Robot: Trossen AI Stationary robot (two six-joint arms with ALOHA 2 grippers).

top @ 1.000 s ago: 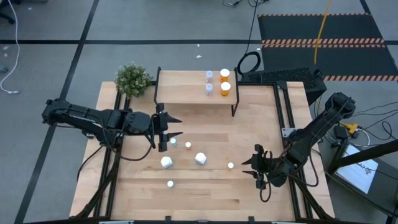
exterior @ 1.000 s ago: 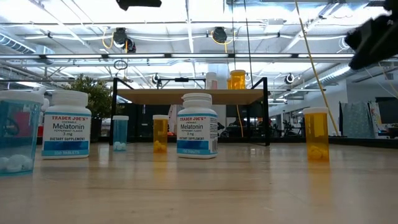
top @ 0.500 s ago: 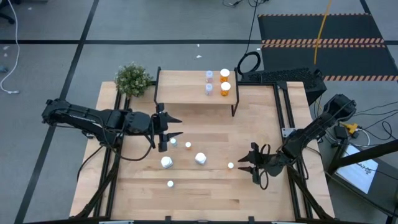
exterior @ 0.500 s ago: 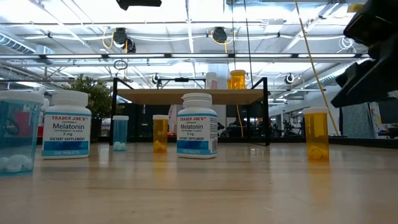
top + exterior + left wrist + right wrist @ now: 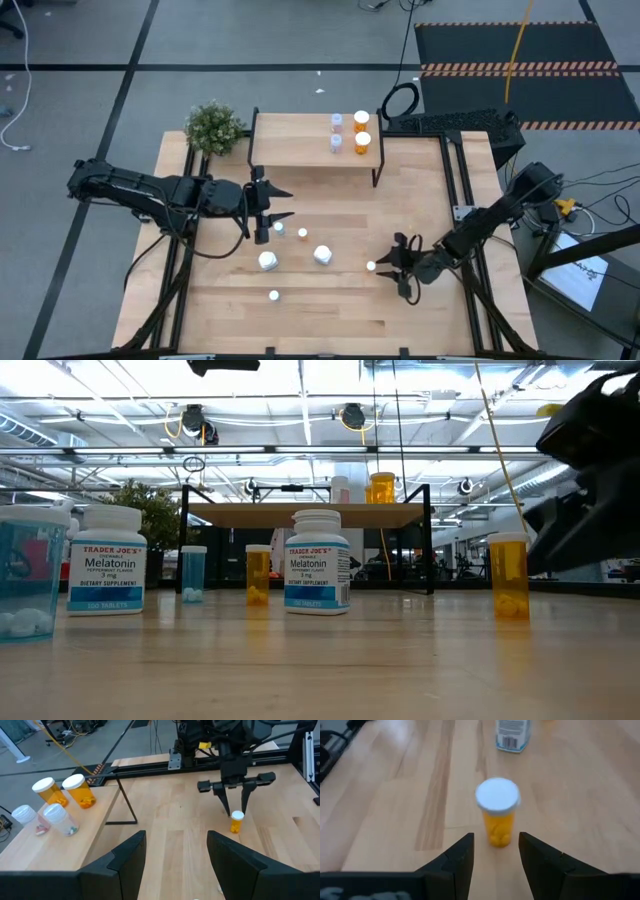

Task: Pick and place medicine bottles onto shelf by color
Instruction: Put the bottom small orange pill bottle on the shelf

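Shelf (image 5: 300, 140): far side of desk (image 5: 330, 310), holds four bottles at its right end, two orange (image 5: 361, 122) far-right, two pale ones (image 5: 336, 121) just left of them.
Progress: judged under half done; six bottles left on desk, mid area.
Remaining: two white Melatonin bottles (image 5: 268, 261), two small ones under the left arm, one near the front edge (image 5: 273, 295), one orange bottle (image 5: 371, 266) right of centre.
Right end effector (image 5: 395, 263): fingers parted, empty, lined up just beside that orange bottle, not yet around it.
Left end effector (image 5: 277, 204): open, empty, hovers left-centre.
Next: likely grasp of orange bottle.
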